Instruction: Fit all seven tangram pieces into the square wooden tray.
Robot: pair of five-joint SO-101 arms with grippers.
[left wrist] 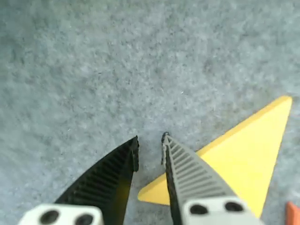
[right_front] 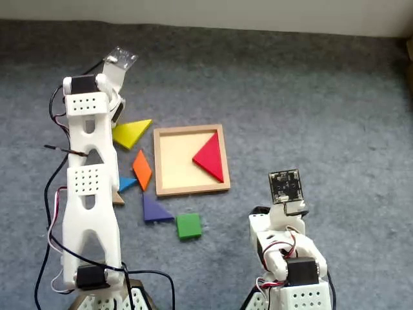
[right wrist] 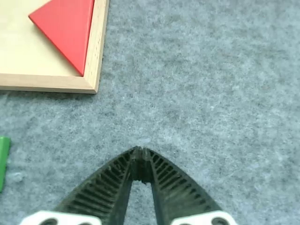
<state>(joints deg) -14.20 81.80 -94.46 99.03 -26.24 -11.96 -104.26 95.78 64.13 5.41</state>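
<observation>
Currently, I hold the left gripper (left wrist: 150,143) slightly parted at the yellow triangle (left wrist: 248,154) edge, set, I judge, for pickup; the wooden tray (right_front: 191,190) contains just the red triangle (right_front: 211,157). The right gripper (right wrist: 140,157) rests closed and empty, clear of the tray.

Soft even light, faint diffuse shadows

Table cover (right_front: 310,97): grey cloth, fuzzy, rough nap, matt. Tray (right_front: 193,189), centre of the high frame: pale bare wood, smooth, matt. Red triangle (right_front: 211,157) and yellow triangle (right_front: 131,132): smooth painted faces, low sheen. My left gripper (left wrist: 150,149) and right gripper (right wrist: 140,161): ribbed black plastic, matt. My left arm (right_front: 97,226): smooth white plastic.
</observation>
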